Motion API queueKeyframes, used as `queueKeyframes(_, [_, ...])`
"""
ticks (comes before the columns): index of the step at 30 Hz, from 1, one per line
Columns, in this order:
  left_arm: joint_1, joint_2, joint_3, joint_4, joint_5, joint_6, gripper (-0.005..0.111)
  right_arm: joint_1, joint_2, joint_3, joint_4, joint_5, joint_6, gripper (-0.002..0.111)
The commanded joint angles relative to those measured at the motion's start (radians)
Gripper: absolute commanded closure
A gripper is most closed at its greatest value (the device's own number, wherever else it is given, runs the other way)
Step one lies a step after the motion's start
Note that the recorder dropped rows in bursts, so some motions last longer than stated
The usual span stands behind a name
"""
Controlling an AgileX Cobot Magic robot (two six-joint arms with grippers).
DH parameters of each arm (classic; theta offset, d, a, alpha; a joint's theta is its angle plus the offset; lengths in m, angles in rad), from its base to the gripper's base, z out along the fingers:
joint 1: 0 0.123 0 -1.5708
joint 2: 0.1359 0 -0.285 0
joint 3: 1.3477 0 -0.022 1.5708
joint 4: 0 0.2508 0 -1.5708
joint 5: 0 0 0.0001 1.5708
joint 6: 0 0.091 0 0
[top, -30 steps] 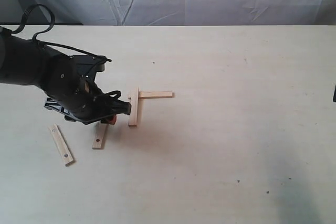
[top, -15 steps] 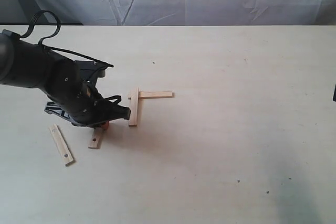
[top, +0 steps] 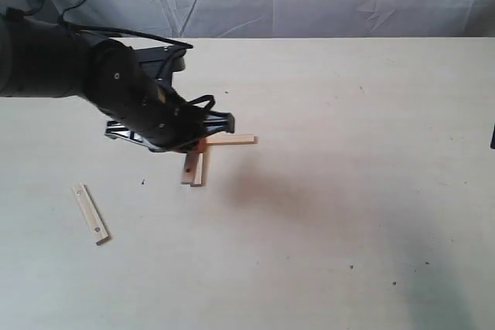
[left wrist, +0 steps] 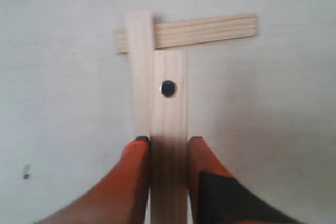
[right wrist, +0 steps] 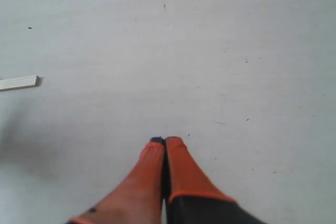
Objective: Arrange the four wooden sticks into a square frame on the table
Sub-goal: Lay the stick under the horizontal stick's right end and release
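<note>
Wooden stick three [left wrist: 168,85], pinched in the left gripper [left wrist: 168,148], hangs beside the laid stick [left wrist: 139,66]. I'd carry it to the free end of the cross stick [left wrist: 210,31], kept parallel.

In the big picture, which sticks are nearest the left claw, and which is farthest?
1. Held stick, in the left gripper's fingers.
2. Too close to call: stick lying alongside, crosswise stick just right.
3. Lone stick, far left.

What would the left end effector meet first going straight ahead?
Probably the crosswise pale wooden strip: the dot-marked wooden strip held in the left end effector points at it, though height is unclear.
</note>
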Motion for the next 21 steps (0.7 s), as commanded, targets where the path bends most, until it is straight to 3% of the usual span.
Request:
queueKeyframes(1, [-0.063, 0.074, -0.075, -0.022, -0.057, -0.086, 0.107, 0.004, 0.002, -0.008, 0.002, -0.017, 0.000, 0.108])
queueKeyframes(8, [-0.093, 0.263, -0.247, -0.084, -0.067, -0.135, 0.107, 0.004, 0.002, -0.008, 0.005, -0.020, 0.000, 0.108])
queueKeyframes(21, [-0.093, 0.308, -0.249, -0.057, -0.075, -0.133, 0.106, 0.004, 0.002, -0.008, 0.005, -0.022, 0.000, 0.108])
